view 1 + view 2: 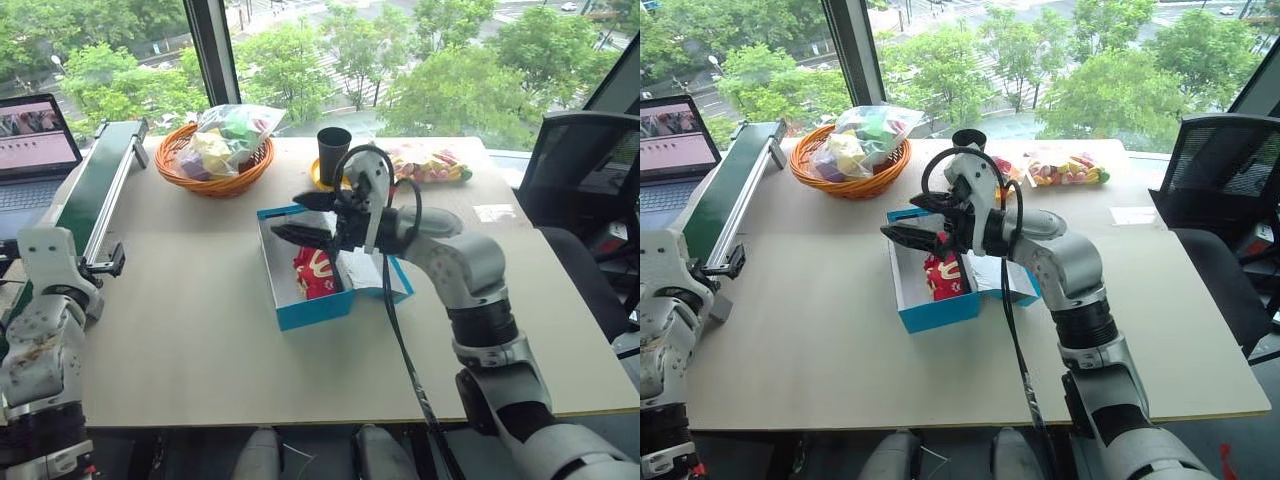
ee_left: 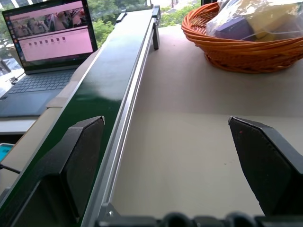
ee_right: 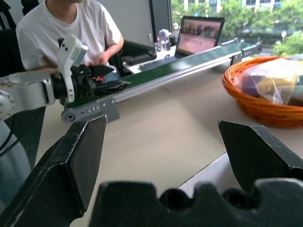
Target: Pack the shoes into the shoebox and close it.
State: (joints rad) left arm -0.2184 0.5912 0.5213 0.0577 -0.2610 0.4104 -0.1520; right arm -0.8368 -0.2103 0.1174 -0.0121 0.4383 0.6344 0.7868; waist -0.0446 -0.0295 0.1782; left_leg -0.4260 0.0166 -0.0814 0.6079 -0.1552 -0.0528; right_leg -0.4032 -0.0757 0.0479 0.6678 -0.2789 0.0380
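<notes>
While the shoes (image 1: pixel 316 272) lie inside the open box (image 1: pixel 305 312) at mid-table, both grippers, right (image 1: pixel 303 217) above it and left (image 2: pixel 170 156) aside, stand spread and empty; grasping a shoe appears next.

Red shoes (image 1: pixel 316 272) with gold pattern, blue shoebox (image 1: pixel 312 313), orange basket (image 1: pixel 213 183).

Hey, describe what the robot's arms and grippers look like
The right arm is built of rounded silver-grey segments with black joint rings, and a black cable loops along it. The right gripper has black, wedge-shaped jaws on a white-and-black wrist housing. The left arm is the same grey, its shell scuffed and speckled.
</notes>
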